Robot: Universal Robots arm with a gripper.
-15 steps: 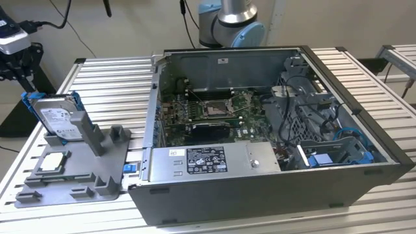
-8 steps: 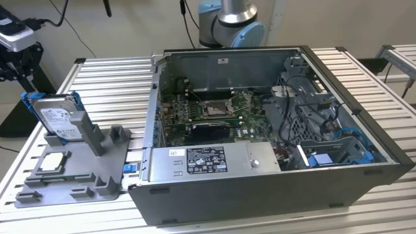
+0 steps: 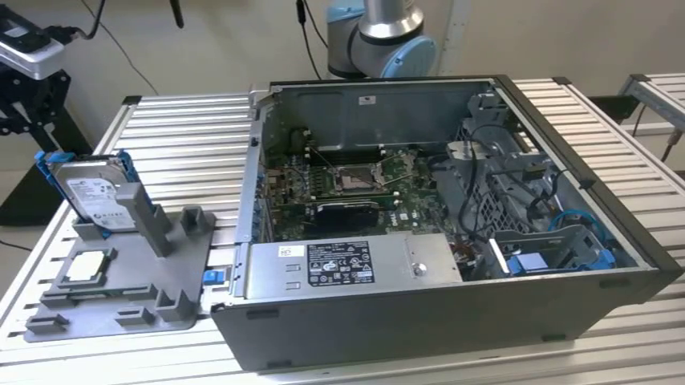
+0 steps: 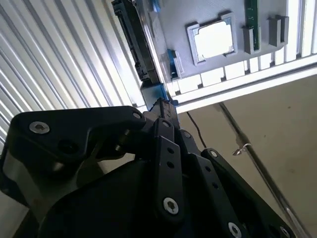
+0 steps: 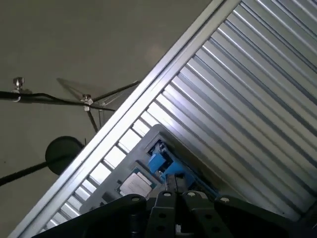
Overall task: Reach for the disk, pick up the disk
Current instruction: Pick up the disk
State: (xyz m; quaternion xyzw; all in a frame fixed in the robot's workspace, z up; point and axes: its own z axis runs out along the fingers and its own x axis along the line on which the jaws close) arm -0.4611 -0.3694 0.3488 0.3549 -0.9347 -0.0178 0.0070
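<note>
The disk (image 3: 95,192), a silver hard drive with a white label in a bright blue frame, stands on edge in a grey holder (image 3: 172,269) at the exterior view's left. In the second wrist view I see the disk (image 4: 132,39) edge-on, its blue frame just past the tip of my black gripper (image 4: 161,106). In the first wrist view the disk's blue frame (image 5: 159,161) also sits right beyond my gripper (image 5: 173,184). The gripper is above the disk and closed on its blue frame.
An open computer case (image 3: 428,321) fills the table's middle and the exterior view's right. A small silver-white chip (image 3: 88,266) lies on the grey holder in front of the disk. The ribbed metal table (image 3: 182,136) ends near the holder, with floor and a tripod (image 3: 27,88) beyond.
</note>
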